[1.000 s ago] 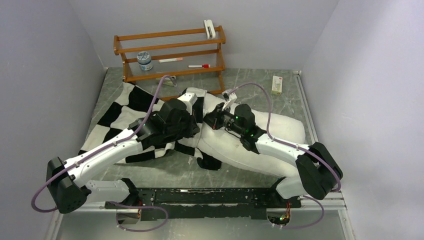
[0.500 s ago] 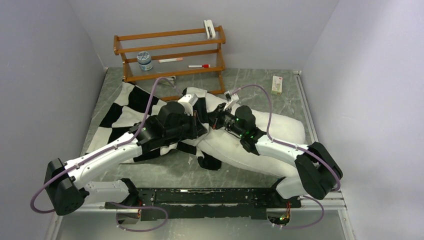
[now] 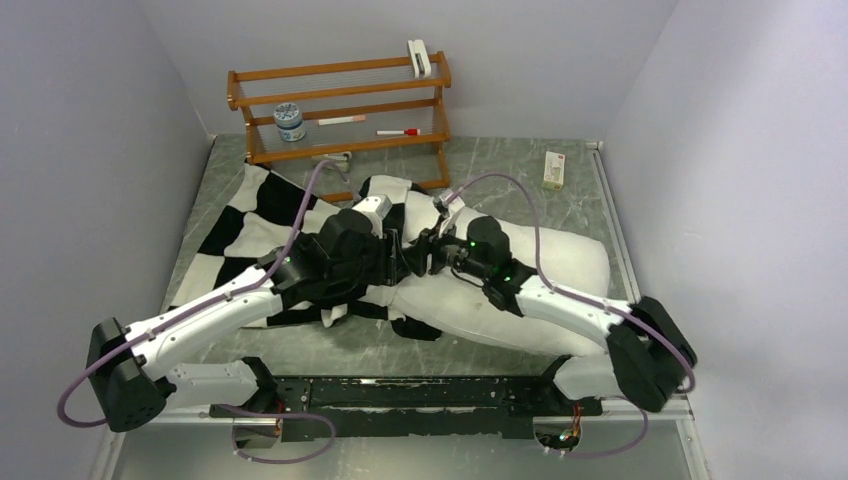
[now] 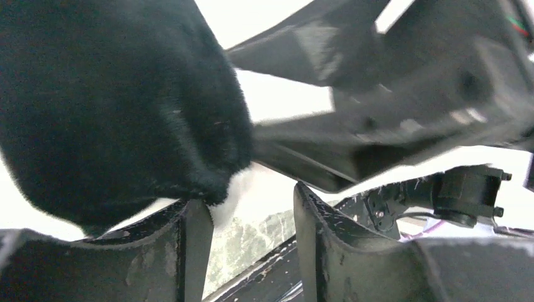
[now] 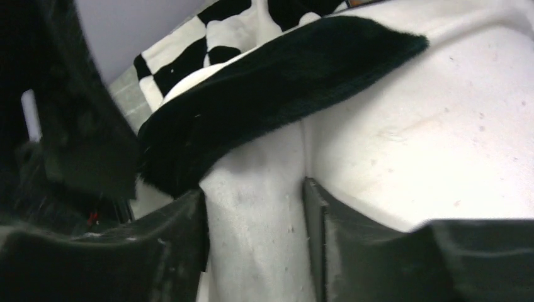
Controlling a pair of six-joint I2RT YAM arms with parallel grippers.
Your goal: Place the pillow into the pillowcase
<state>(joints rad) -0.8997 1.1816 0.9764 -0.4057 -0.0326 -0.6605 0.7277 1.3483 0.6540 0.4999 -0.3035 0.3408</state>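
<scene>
Grey-green marble table (image 3: 520, 170) inside plain pale walls, with a wooden slatted rack (image 3: 340, 110) at the back.

The plump white rectangular pillow (image 3: 560, 260) lies right of centre. Its left end is under the mouth of the plush black-and-white checkerboard pillowcase (image 3: 240, 225), and most of its body is still bare to the right. The sack spreads out to the left and back, so we judge insertion has only just started.

Both claws meet at the mouth edge, and that is the point of the pose: one works the hem while the other works the cushion beneath it.
- **Left gripper** (image 4: 249, 207): the jaws stand apart and we see marble through the gap. A black plush lobe rests against the top of one finger, but nothing is clamped between them.
- **Right gripper** (image 5: 254, 195): also parted, astride a ridge of white pillow fabric that fills the gap. The black hem drapes just above. It reads to us as released rather than pinched.

Versus a second ago:
- Both claws have let go of their tight pinch.
- The left wrist has barely moved.
- The right arm's elbow has sunk toward the near edge.
- The hem and pillow look barely displaced.

We read this as a regrip pause. The next bite probably needs to go deeper on the hem.
</scene>
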